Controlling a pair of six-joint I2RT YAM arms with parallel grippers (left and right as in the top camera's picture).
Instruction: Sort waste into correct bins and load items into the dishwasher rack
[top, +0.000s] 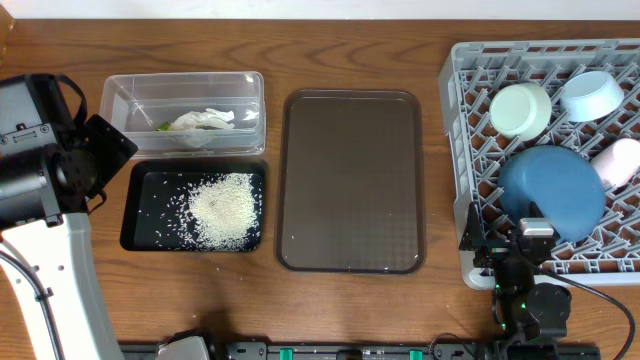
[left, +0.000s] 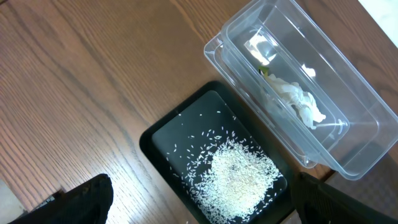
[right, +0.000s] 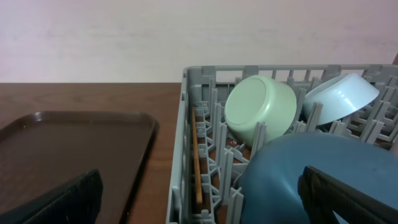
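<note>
White rice (top: 222, 208) sits in the black tray (top: 140, 180), lower left, and the tissue (top: 203, 122) in the clear tub (top: 120, 90). Bowls (top: 552, 190) lean between rack (top: 460, 70) pegs at right, likely for draining. Your left gripper (left: 211, 202) and right gripper (right: 199, 196) are spread, empty.

left arm (top: 42, 262) has black joints and a white link; right arm (top: 527, 300) is black with green lights.

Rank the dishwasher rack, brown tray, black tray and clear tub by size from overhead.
1. dishwasher rack, partly cut off.
2. brown tray.
3. clear tub and black tray: look alike, not ranked.
</note>
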